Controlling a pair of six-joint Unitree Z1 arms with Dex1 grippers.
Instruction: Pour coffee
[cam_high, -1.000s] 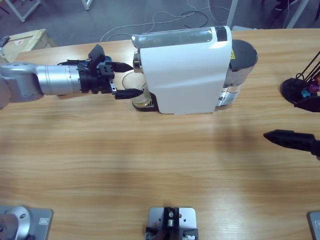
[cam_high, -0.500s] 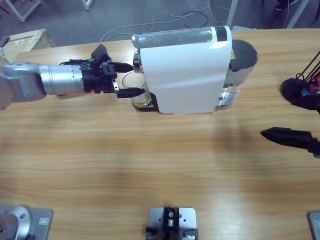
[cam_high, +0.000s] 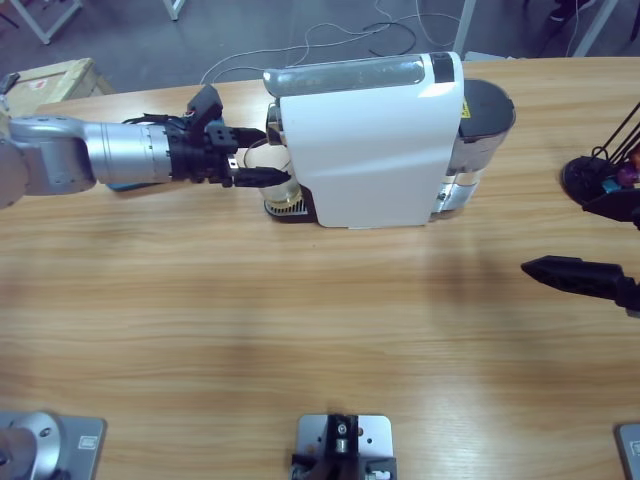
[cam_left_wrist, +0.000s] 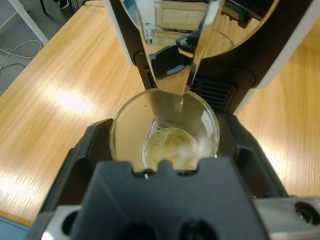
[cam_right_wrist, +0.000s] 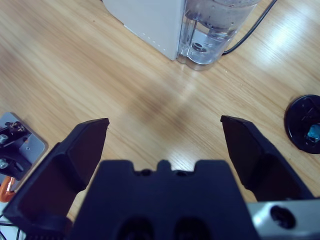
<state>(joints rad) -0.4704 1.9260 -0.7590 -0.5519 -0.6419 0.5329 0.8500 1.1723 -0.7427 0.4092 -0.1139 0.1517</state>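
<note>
Left gripper (cam_high: 262, 158) clamps the glass (cam_left_wrist: 165, 137) under the coffee machine (cam_high: 370, 140) spout; the coffee (cam_left_wrist: 170, 149) sits shallow inside it. Risk: pulling out crooked could knock the spout and slosh. Right gripper (cam_right_wrist: 162, 142) hangs wide open, empty, near the water tank (cam_right_wrist: 215, 30) and black capsule stand (cam_high: 600, 180).

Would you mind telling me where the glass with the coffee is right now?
The glass stands under the spout of the white coffee machine, at its left end in the high view, between the jaws of the left gripper.
</note>
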